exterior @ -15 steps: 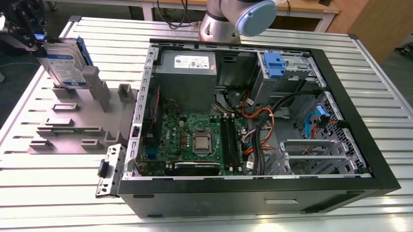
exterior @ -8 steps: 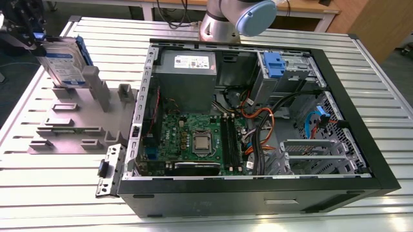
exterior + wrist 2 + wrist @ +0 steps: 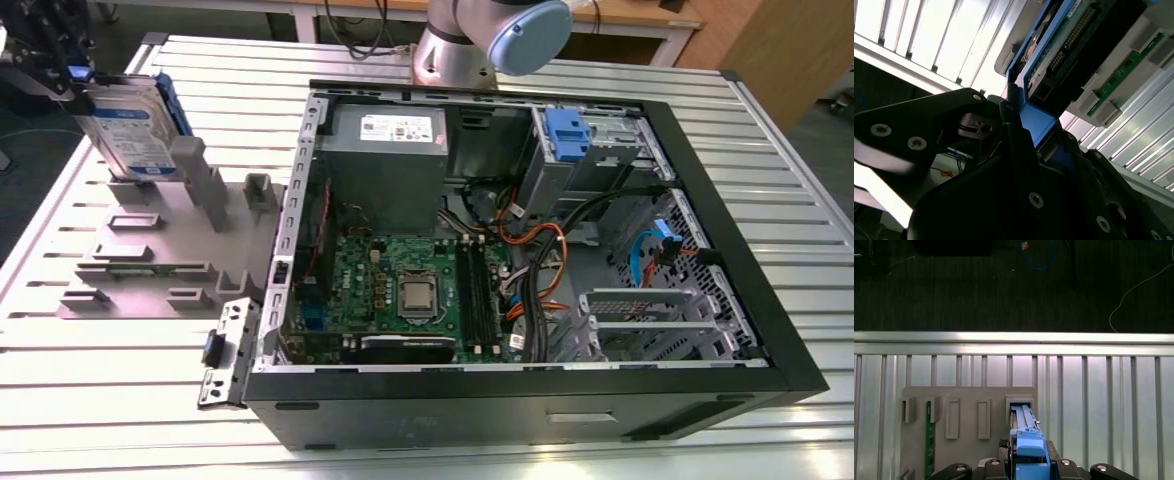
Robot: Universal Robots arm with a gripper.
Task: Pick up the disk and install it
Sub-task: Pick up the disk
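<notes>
pincer (image 3: 83, 92) is pinching flat silver metal disk (image 3: 130, 135) by its blue plastic frame (image 3: 1029, 452) | disk is standing upright at grey plastic holder (image 3: 147, 265) | likely heavy, stiff, breakable; frame is giving safest hold

You see a silver arm (image 3: 454, 55) with a pale blue joint cap (image 3: 530, 35); your black gripper (image 3: 1036, 132) carries shiny silver screws (image 3: 880, 130).

You won't find any print here that can be read. In the exterior view the disk (image 3: 134, 125) carries a white-and-blue label (image 3: 120, 140), its lettering too small to make out. The grey box (image 3: 387, 175) inside the computer case (image 3: 507, 400) bears a white sticker (image 3: 398, 127) with dark marks, equally illegible. In the second wrist view a small white tag (image 3: 1074, 8) on the disk shows only blurred characters.
</notes>
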